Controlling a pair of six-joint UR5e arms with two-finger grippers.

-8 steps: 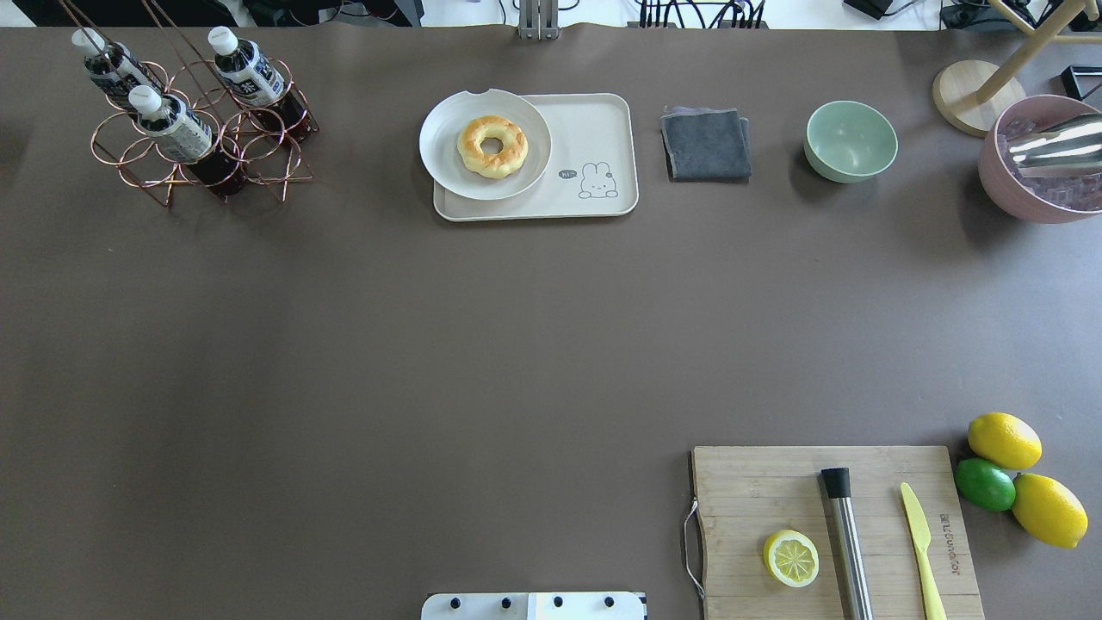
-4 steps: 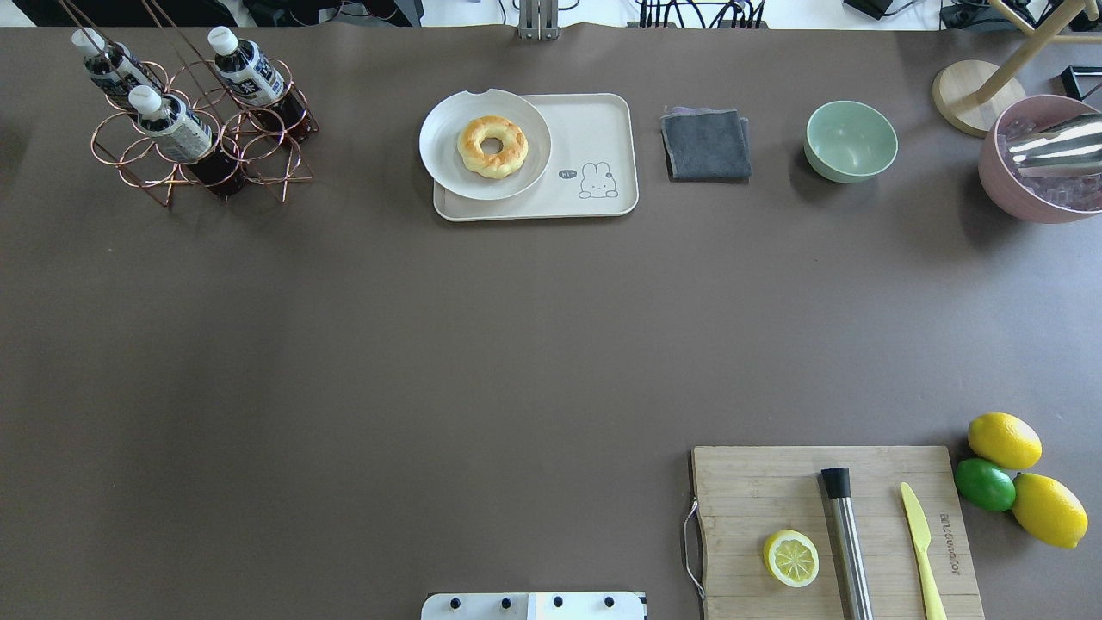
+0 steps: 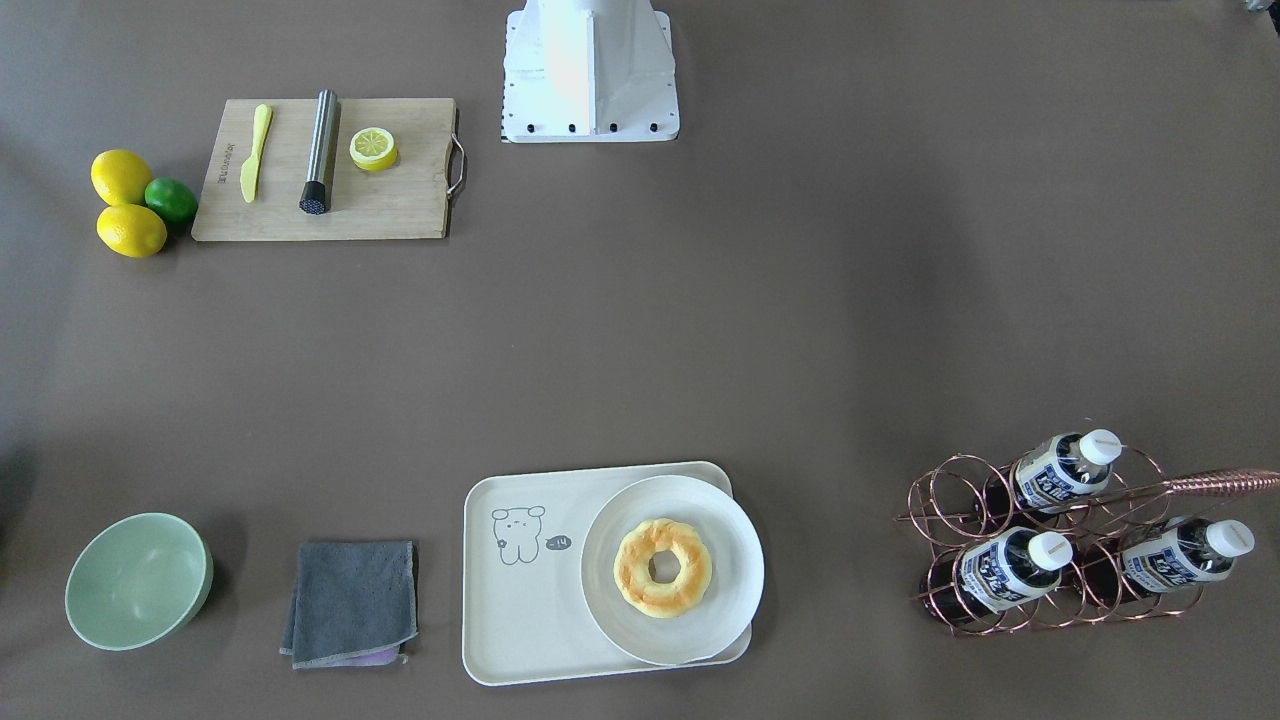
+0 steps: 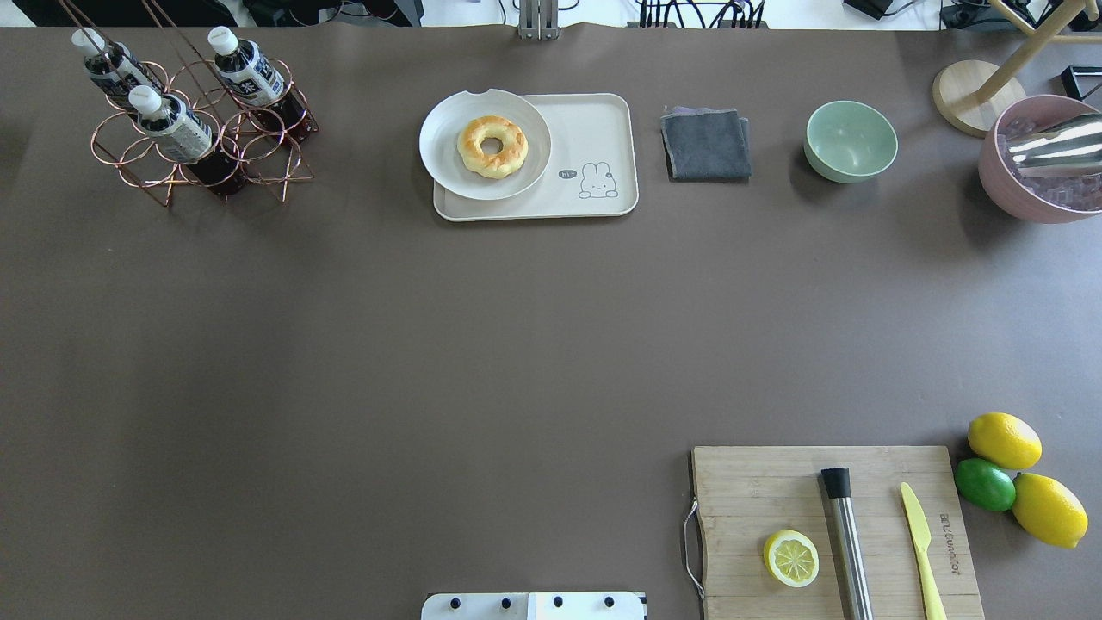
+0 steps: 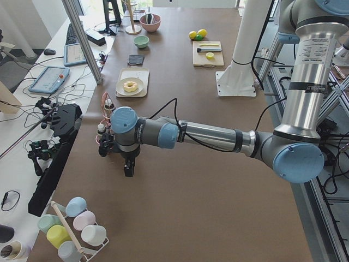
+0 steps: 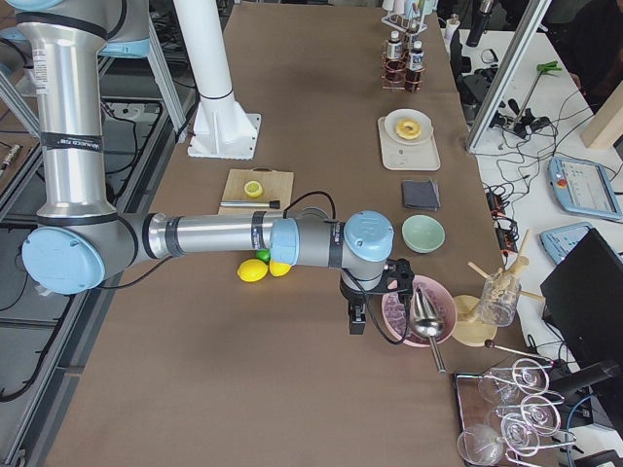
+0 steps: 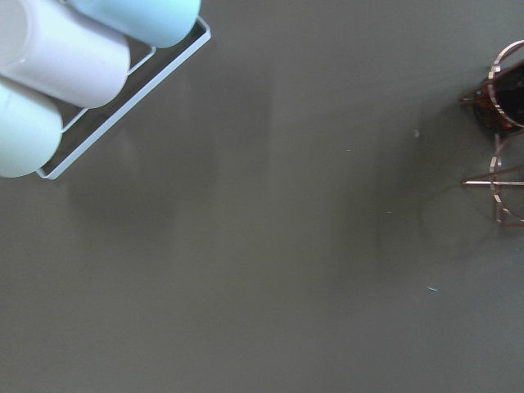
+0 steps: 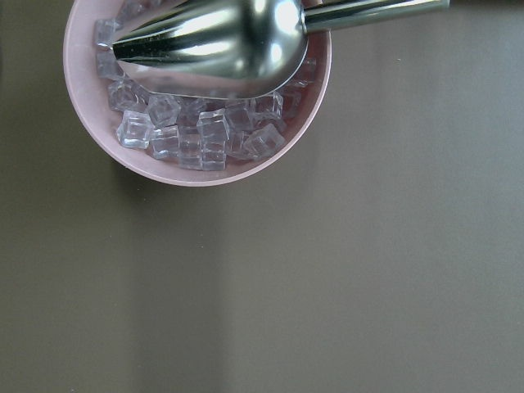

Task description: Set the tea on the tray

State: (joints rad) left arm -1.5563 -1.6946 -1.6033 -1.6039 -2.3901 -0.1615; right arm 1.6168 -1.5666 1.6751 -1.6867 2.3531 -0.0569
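Brown table mat, centre bare. Three bottles of tea [image 4: 175,127] lean in a copper wire rack [image 4: 155,179] at the far left corner, well apart from the tray [image 4: 594,129]. Left gripper [image 5: 128,168] hangs near the rack, right gripper [image 6: 357,317] beside the ice bowl [image 8: 205,178]. Finger opening: cannot tell for either. Any load: both empty. Bottle likely stiff, slick and liquid-heavy. Grip the label band below the cap.

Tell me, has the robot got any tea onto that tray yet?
Nothing is done yet. All three tea bottles sit in the copper rack, and the tray holds only a plate with a doughnut. In hand: the left arm hangs beside the rack, no bottle gripped. Left: grab one bottle, carry it over, set it on the tray's bare half.
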